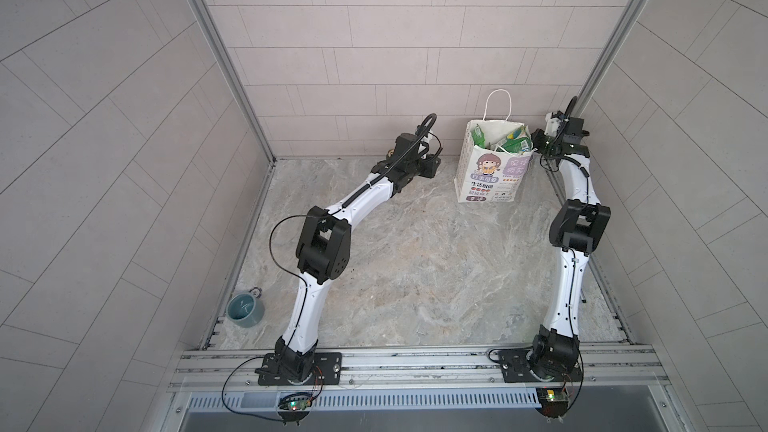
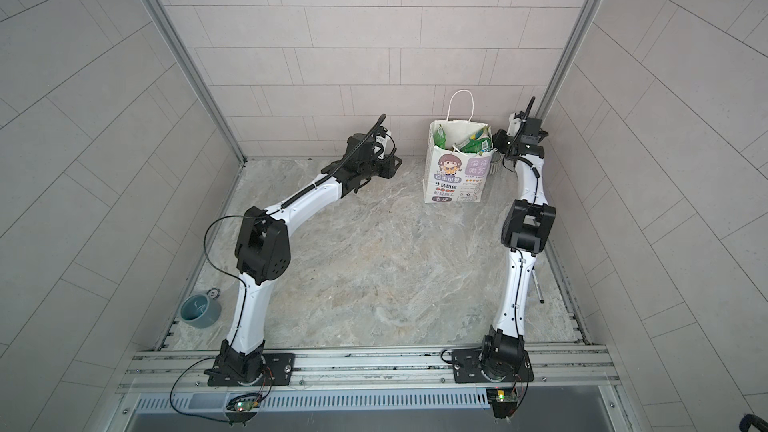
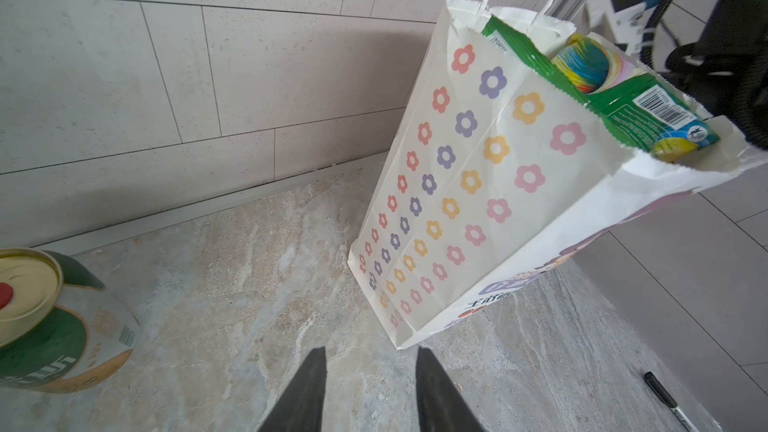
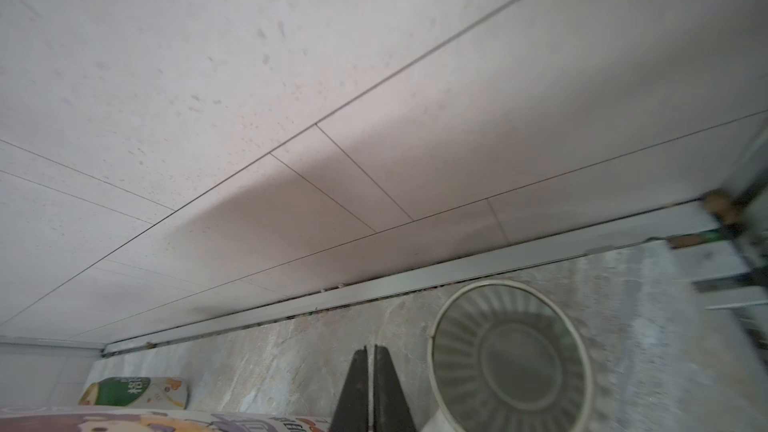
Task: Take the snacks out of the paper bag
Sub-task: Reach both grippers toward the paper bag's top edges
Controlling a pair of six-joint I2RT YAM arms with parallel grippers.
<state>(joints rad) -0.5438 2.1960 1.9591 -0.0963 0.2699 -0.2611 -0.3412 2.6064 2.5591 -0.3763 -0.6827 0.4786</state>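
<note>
White paper carrier bag (image 1: 490,178) (image 2: 455,178) (image 3: 478,201) with cord handles, a cartoon girl on its front and coloured flowers on its side stands upright at the back of the grey marbled table (image 1: 415,263), near the tiled rear wall. Green glossy snack packets (image 1: 513,143) (image 2: 476,144) (image 3: 636,114) poke up from its open mouth, all of them inside the bag. Left end effector (image 3: 371,353) hangs over bare table to the left of the bag, its jaws a moderate gap apart with nothing between them. Farther left, near the wall, a green-and-gold drink can (image 3: 54,317) (image 4: 133,390) stands upright on the table. Right end effector (image 4: 371,349) sits by the bag's upper right edge, its two fingers pressed together on nothing; whether it touches the paper I cannot tell. A grey-and-white ribbed mug (image 4: 511,355) (image 2: 494,166) stands just beside the bag under that arm. A teal mug (image 1: 245,309) lies at the table's front left corner, and a black pen (image 3: 665,396) lies by the right edge
</note>
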